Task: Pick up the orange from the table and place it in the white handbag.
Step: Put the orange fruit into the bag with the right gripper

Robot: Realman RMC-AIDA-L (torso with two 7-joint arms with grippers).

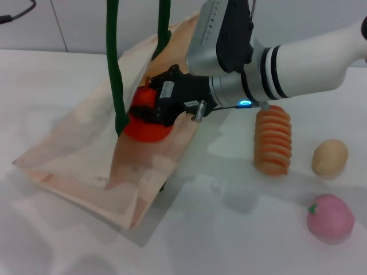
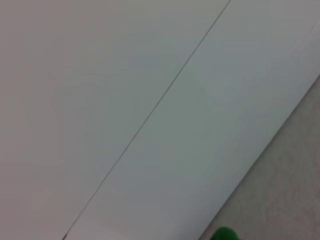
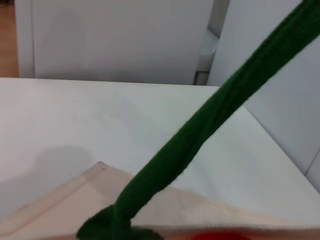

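The white handbag (image 1: 86, 154) lies on the table (image 1: 46, 80) with its mouth held open. Its dark green handles (image 1: 114, 69) rise out of the top of the head view. My right gripper (image 1: 153, 109) reaches into the bag's mouth and is opening to let go of the orange (image 1: 146, 130), which sits just inside the opening against the bag's inner wall. The right wrist view shows a green handle (image 3: 200, 130), the bag's cream edge (image 3: 60, 200) and a red sliver of the orange (image 3: 215, 236). My left gripper is out of view; the left wrist view shows only a wall and a green bit (image 2: 223, 234).
To the right of the bag lie a ridged orange-and-cream striped oblong (image 1: 273, 140), a beige oval fruit (image 1: 330, 157) and a pink round fruit (image 1: 330, 217). My right forearm (image 1: 298, 57) spans the table above them.
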